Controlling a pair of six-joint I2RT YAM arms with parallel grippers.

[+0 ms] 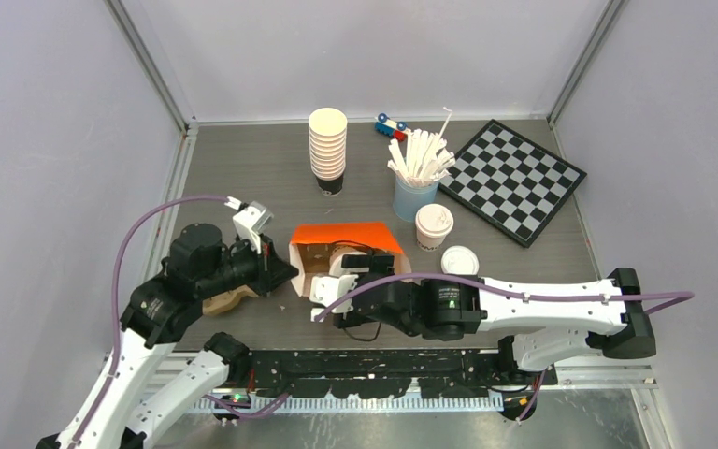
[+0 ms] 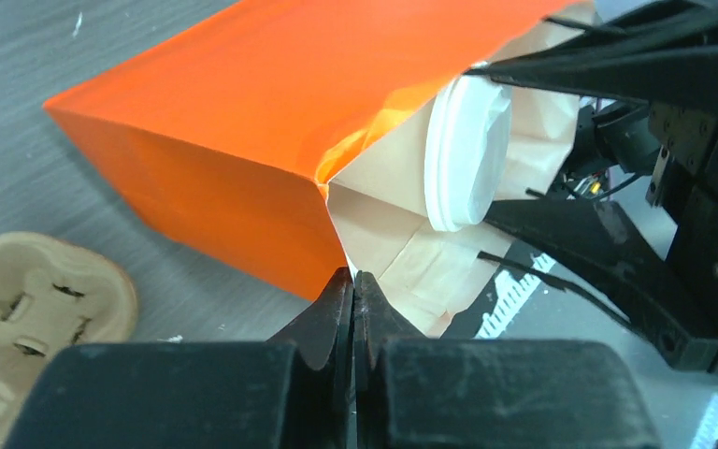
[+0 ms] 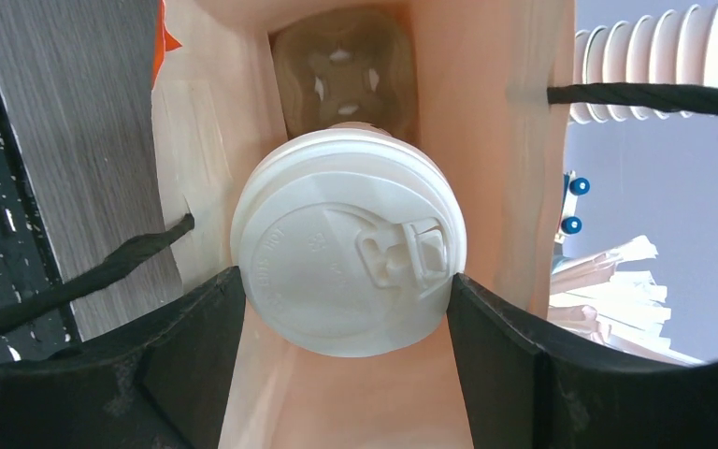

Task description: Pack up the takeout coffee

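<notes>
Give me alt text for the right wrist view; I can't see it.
The right pincer grips a white lidded coffee cup by its lid, at the mouth of a paper bag. A cardboard cup carrier lies deeper inside the bag.

Inside paper bag (image 3: pixel 491 159) mouth, right hand (image 3: pixel 344 285) clamped on lidded white cup (image 3: pixel 337 220), brown cup carrier (image 3: pixel 341 65) deeper in bag
</notes>
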